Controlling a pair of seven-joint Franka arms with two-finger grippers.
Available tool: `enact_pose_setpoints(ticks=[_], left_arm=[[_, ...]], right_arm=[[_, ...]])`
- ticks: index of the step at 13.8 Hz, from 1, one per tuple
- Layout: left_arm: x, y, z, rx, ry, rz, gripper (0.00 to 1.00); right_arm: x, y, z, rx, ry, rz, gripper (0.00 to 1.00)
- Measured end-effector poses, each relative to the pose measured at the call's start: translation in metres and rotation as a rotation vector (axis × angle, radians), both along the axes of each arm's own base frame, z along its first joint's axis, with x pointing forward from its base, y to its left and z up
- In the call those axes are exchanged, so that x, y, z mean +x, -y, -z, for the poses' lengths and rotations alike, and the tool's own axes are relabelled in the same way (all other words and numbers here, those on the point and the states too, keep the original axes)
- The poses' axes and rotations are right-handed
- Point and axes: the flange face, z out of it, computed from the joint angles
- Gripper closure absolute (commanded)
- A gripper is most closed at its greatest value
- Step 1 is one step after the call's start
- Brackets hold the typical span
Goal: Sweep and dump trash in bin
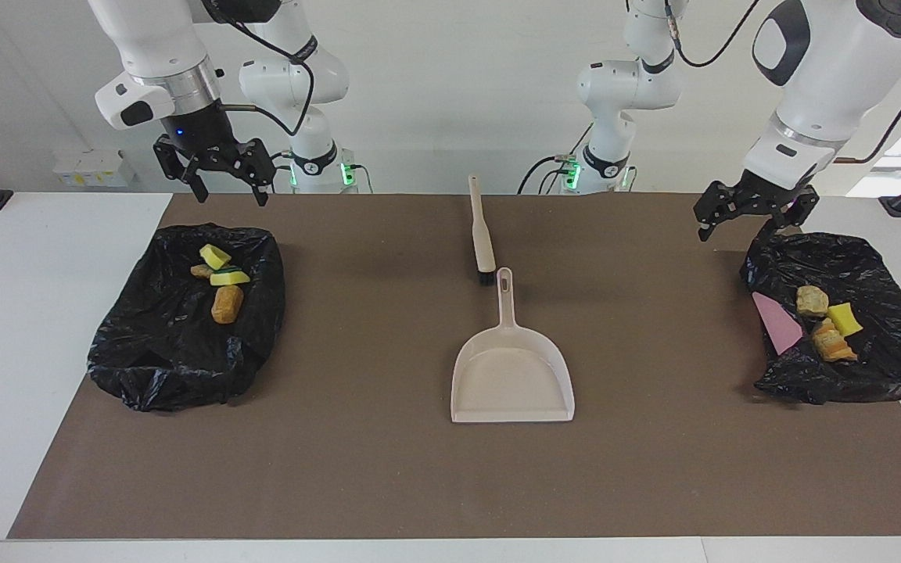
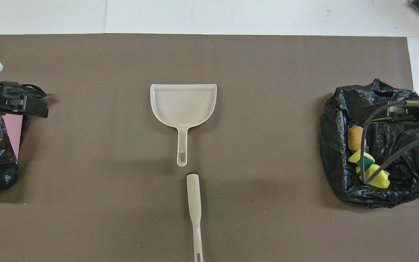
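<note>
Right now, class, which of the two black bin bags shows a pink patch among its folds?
The black bag at the left arm's end of the table; its pink patch lies beside the scraps. The other bag shows none.

The left arm is seen bent down from its elbow, its wrist tilted, the left gripper [image 1: 746, 215] held in the air with fingers spread apart and nothing between them; the right arm is seen hanging steeply, the right gripper [image 1: 226, 181] likewise raised, fingers parted and empty
</note>
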Motion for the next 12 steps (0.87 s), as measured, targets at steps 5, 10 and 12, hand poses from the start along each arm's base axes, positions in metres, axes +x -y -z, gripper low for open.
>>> enact_pose_setpoints(ticks=[5,10,12], left_arm=[[-0.0004,0.0013,0.0004,0.0,-0.004,0.003,0.0],[-0.0018,0.0009,0.0015,0.001,-0.017,0.003,0.0],[-0.0019,0.0009,0.0015,0.001,-0.018,0.003,0.0]], right_arm=[[0.0,0.0,0.0,0.0,0.0,0.0,0.0],[0.0,0.0,0.0,0.0,0.0,0.0,0.0],[0.0,0.0,0.0,0.0,0.0,0.0,0.0]])
